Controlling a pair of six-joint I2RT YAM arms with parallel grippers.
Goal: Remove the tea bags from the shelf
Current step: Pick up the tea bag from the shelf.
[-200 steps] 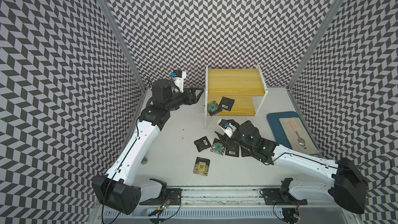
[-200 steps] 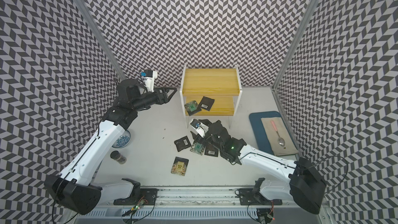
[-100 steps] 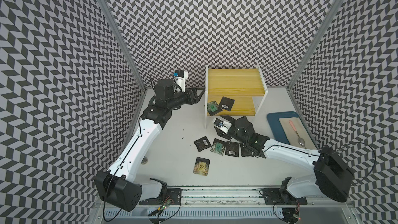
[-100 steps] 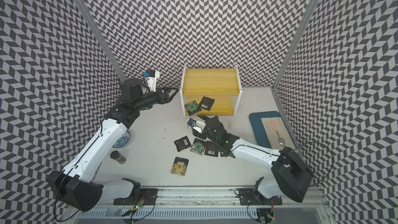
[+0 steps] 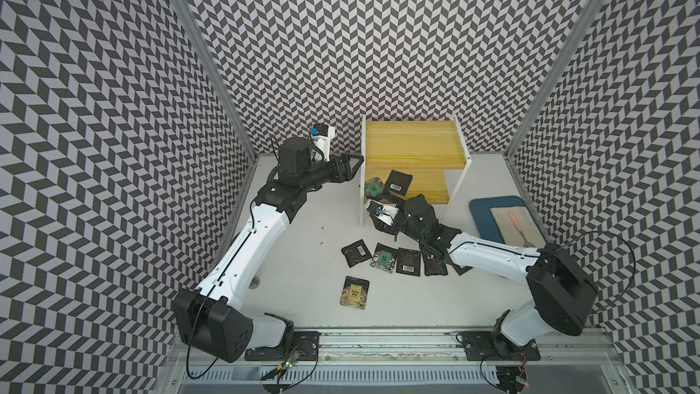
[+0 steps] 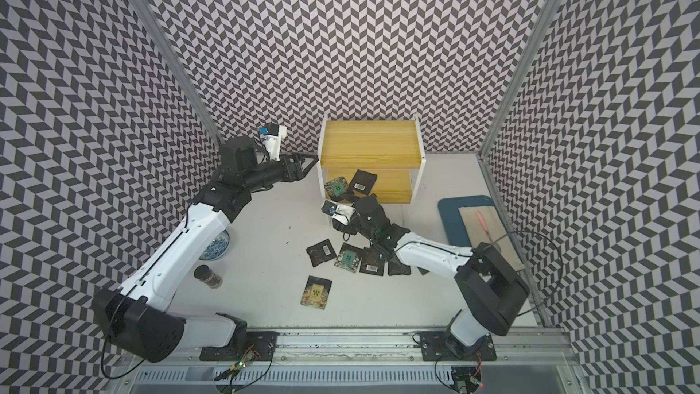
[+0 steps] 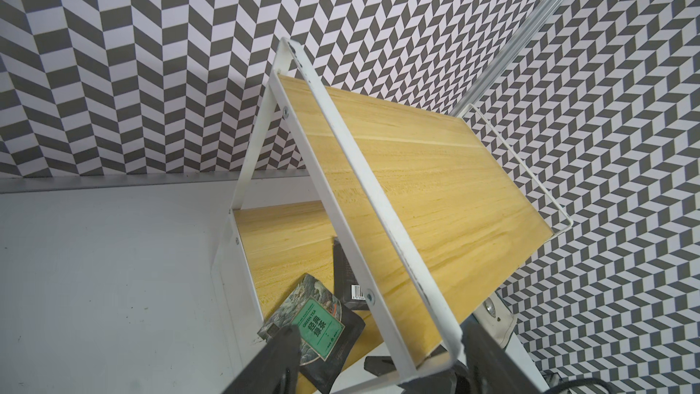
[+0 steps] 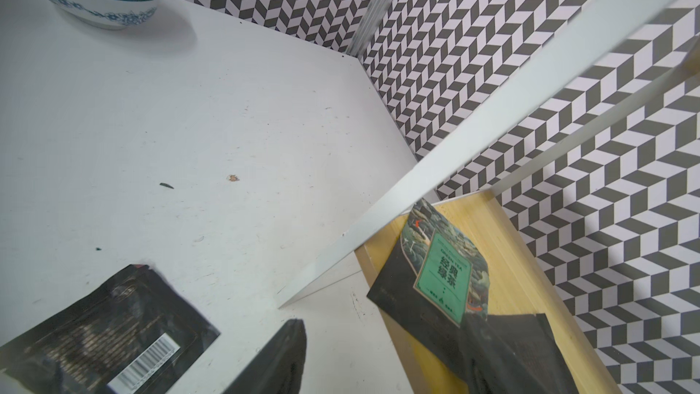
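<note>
Right wrist view: the right hand [image 8: 386, 350] sits low at the front edge of the shelf's lower board [image 8: 507, 259]. Its fingers are apart with nothing clamped. One finger [image 8: 288, 354] is over bare tabletop [image 8: 189, 126], just beside the white leg [image 8: 492, 108].

The green-faced tea bag [image 8: 443, 274] lies at the 9 o'clock end of that board. In both top views the shelf [image 5: 413, 142] stands at 12 o'clock. A barcoded tea bag [image 5: 397, 182] lies against the green one; we cannot tell which is on top.

The removed tea bags [image 5: 409, 262] lie on the tabletop near centre, with the gold-faced one [image 5: 355, 293] toward 6 o'clock.

Left wrist view: the left hand [image 7: 382, 339] has its fingers apart, straddling the shelf's side rail [image 7: 378, 221] on the 9 o'clock side. It does not look clamped.

Risks, as we judge them:
- The outer right finger may catch the white leg or the board edge and shove the shelf.
- The bags are thin and flat, so the fingers may skid and push the green one deeper under the upper board.
- The two touching bags may come out together, or one may drag the other off.
- With the rail between its fingers, any left-arm motion could tip or slide the shelf.

Against a second ago:
- The right hand has advanced toward 12 o'clock, up to the lower board, and its elbow has swung inward.
- The left hand has edged toward 3 o'clock onto the rail.
- No tea bag has shifted.
</note>
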